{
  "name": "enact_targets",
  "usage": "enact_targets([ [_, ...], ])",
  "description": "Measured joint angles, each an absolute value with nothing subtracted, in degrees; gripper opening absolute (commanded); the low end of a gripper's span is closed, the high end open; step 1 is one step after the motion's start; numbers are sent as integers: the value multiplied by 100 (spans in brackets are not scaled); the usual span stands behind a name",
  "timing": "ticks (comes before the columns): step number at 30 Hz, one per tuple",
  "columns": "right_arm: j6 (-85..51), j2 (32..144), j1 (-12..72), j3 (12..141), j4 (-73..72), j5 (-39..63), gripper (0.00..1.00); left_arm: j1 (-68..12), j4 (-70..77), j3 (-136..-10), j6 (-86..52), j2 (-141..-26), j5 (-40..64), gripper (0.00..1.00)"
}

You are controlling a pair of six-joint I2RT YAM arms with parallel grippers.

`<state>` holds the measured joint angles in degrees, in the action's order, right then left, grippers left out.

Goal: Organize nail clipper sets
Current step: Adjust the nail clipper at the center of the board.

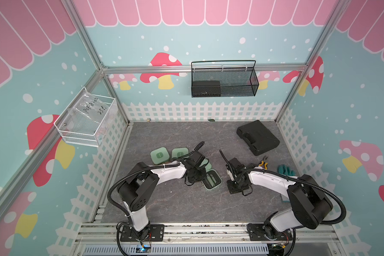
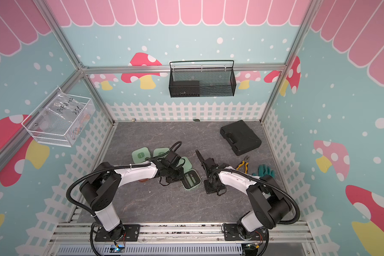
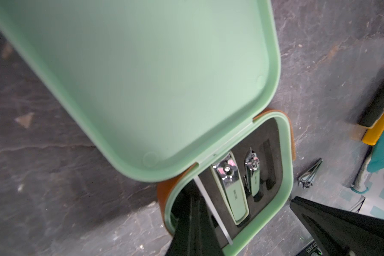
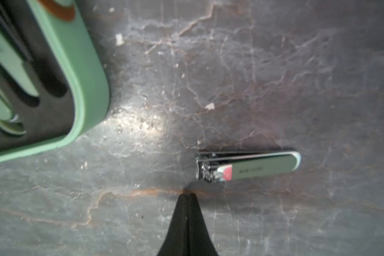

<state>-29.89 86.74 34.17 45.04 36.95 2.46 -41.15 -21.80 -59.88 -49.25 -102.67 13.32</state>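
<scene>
Right wrist view: we see the right gripper (image 4: 187, 197) with its fingers pressed together into one black wedge, pinching nothing. Its tip hangs low over the table (image 4: 275, 66), just beside the head of a loose nail clipper (image 4: 248, 166) that lies on the bare grey surface, apart from the rounded corner of the open case (image 4: 87, 88). We judge the clipper is not gripped, so a fresh grasp with spread fingers would be needed.

Left wrist view: the left gripper (image 3: 194, 208) also has its fingers pressed together, and the tip reaches inside the case's base beside a thin metal file (image 3: 225, 232). We cannot tell whether it touches the black insert (image 3: 273, 133). We judge it is there to pin the case so it does not slide. The mint lid (image 3: 142, 77) stands raised on its hinge, leaving the insert reachable. Two clippers (image 3: 231, 192) sit in slots, and a slot (image 3: 268, 164) next to them is empty, likely the loose clipper's place.

In both top views the open case sits near the middle of the table, between the arms. Two closed mint cases (image 1: 159, 155) lie beyond the left arm, nearer the left edge. A black tool case (image 1: 257, 137) fills the far right corner; yellow pliers (image 1: 263, 164) and a teal glove (image 1: 285, 170) lie by the right edge. Bare room lies along the near edge and by the far edge's middle.
</scene>
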Motion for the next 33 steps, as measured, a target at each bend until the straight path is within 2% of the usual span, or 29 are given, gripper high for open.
enact_targets([
  [16, -3083, 9264, 3190, 5037, 3120, -467, 0, -4099, -2158, -5977, -4925, -10269, 1354, 0],
  [22, -2888, 9487, 3107, 5275, 3006, -617, 3, -4088, -2137, -5961, -4925, -10269, 1367, 0],
  [25, -2735, 9467, 3100, 5304, 3048, -532, 10, -4084, -2115, -5948, -4925, -10267, 1376, 0],
  [31, -2377, 8805, 3100, 5520, 3570, -464, 38, -4073, -2069, -5911, -4925, -10250, 1391, 0],
  [33, -2237, 8556, 3092, 5631, 3769, -497, 41, -4069, -2064, -5909, -4925, -10248, 1393, 0],
])
